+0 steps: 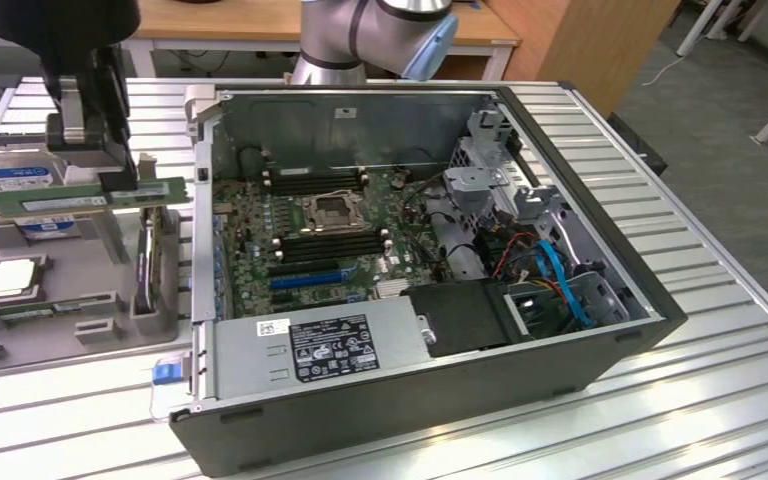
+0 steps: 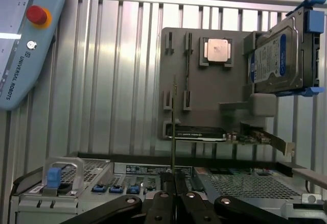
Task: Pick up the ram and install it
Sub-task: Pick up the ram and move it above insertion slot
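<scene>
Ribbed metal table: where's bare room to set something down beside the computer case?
Bare ribbed metal table lies on the exterior view's right of the open black computer case and along its near side. The exterior view's left is crowded: a grey parts tray sits there, the tool holding the green ram stick above it.

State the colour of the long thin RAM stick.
The long thin RAM stick is green, clearest in the exterior view.

A robotics lab, by the look: slatted aluminium bench (image 1: 704,400), opened computer tower (image 1: 344,120), wooden desks (image 1: 224,20) behind, a robot teach pendant (image 2: 25,45).
</scene>
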Available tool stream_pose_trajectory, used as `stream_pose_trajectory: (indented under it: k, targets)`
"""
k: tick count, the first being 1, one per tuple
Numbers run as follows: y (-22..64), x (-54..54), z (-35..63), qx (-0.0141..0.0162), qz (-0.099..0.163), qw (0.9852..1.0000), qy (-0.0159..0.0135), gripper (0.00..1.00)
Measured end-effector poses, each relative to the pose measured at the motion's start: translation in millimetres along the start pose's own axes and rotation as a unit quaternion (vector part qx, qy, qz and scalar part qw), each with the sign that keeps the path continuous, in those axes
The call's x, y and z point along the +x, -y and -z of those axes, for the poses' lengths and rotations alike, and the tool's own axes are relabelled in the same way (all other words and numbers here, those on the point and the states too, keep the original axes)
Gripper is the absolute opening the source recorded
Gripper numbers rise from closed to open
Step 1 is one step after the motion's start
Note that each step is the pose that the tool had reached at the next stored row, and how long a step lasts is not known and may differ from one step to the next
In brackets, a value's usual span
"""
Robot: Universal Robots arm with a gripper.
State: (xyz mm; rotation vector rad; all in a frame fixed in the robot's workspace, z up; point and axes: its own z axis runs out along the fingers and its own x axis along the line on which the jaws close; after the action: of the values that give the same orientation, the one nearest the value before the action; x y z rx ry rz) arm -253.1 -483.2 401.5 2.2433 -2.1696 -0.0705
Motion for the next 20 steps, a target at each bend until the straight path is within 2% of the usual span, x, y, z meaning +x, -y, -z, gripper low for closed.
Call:
stream_pose_trajectory:
  k: [20]
  targets:
    - [27.9,0.9,1.3,-0.0011,0.000,1.0000,0.0000,0.11]
